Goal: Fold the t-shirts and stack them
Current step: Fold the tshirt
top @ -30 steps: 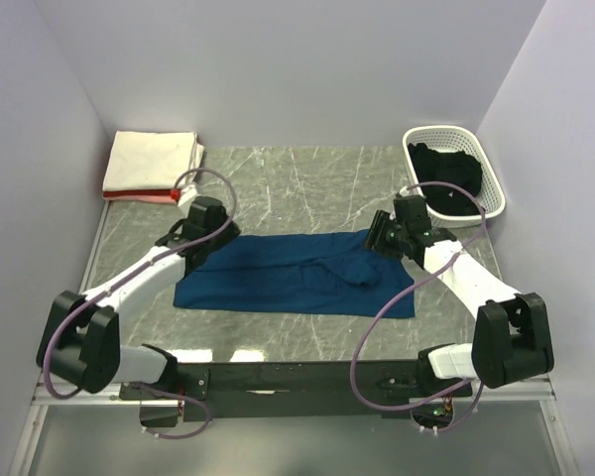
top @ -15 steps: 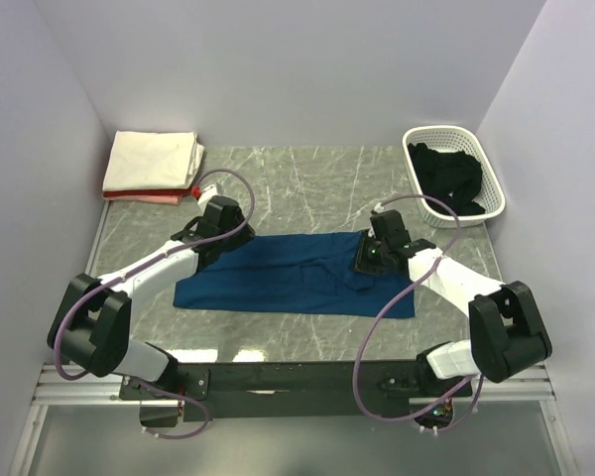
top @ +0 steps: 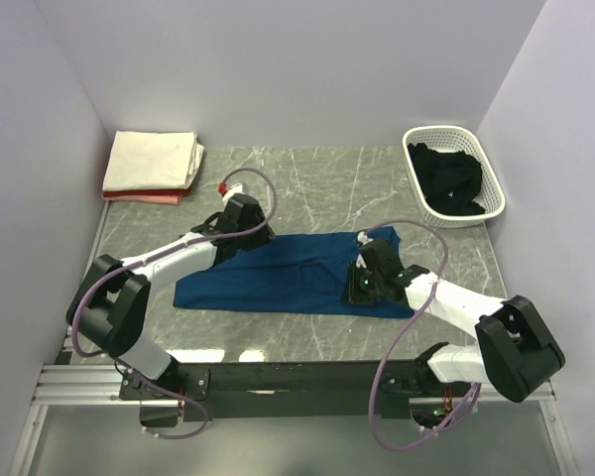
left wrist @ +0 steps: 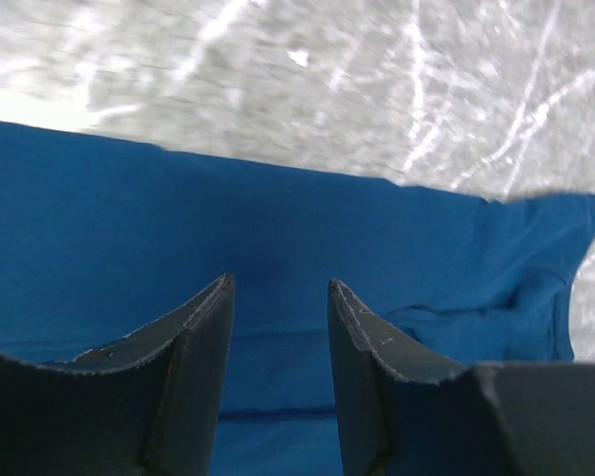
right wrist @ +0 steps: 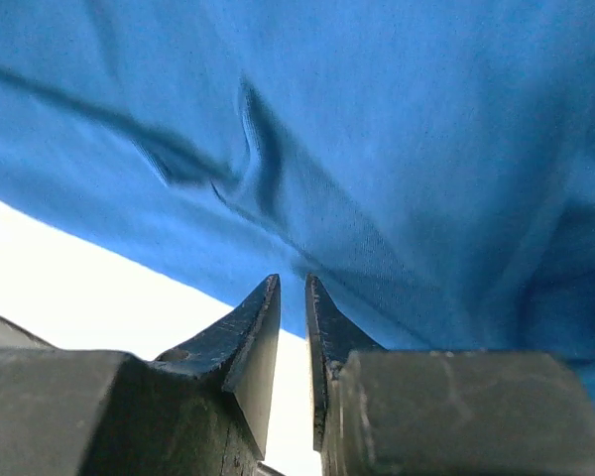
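Note:
A blue t-shirt (top: 288, 273) lies flat as a long folded strip across the middle of the table. My left gripper (top: 256, 230) hovers over the strip's far edge, left of centre. In the left wrist view its fingers (left wrist: 278, 283) stand open above the blue cloth (left wrist: 278, 218), with nothing between them. My right gripper (top: 360, 288) is low over the shirt's near edge on the right. Its fingers (right wrist: 293, 278) have only a narrow gap and point at the cloth's edge (right wrist: 377, 129); no cloth sits between them. A cream-white folded shirt (top: 154, 159) rests on a pink-red one (top: 144, 196) at the back left.
A white lattice basket (top: 441, 130) at the back right holds a black shirt (top: 446, 178). The grey marble table (top: 317, 178) is walled on three sides. The arms' bases and cables run along the near edge.
My right gripper has moved from the shirt's far right corner toward its near edge, and its fingers have narrowed. The left gripper has slid right along the far edge.

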Available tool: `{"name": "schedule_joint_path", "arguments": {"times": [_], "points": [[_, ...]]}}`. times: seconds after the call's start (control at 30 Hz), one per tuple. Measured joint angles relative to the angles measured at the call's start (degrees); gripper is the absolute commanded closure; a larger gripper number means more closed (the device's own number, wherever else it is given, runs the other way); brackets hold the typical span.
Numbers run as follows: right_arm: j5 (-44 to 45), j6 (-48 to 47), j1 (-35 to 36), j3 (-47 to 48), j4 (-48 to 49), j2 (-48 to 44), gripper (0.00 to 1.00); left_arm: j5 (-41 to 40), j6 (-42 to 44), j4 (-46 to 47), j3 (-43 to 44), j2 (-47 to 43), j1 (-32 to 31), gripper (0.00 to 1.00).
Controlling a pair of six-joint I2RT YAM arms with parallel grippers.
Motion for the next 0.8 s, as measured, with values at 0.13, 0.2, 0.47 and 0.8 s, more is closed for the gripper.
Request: {"name": "schedule_joint_path", "arguments": {"times": [0.13, 0.2, 0.47, 0.8], "points": [[-0.6, 0.2, 1.4, -3.1, 0.2, -2.3, 0.77, 0.7, 0.3, -0.1, 2.5, 2.3, -1.9, 0.50], [-0.3, 0.8, 1.7, -4.1, -0.5, -5.0, 0.76, 0.9, 0.8, -0.3, 3.7, 3.2, -2.9, 0.49], [9.5, 6.7, -2.2, -1.3, -8.6, -20.2, 0.74, 0.7, 4.5, -2.4, 14.3, 11.2, -9.8, 0.44], [2.1, 4.4, -19.5, 4.5, -3.5, -6.1, 0.56, 0.8, 6.5, -5.4, 22.7, 18.5, -16.3, 0.40]]}}
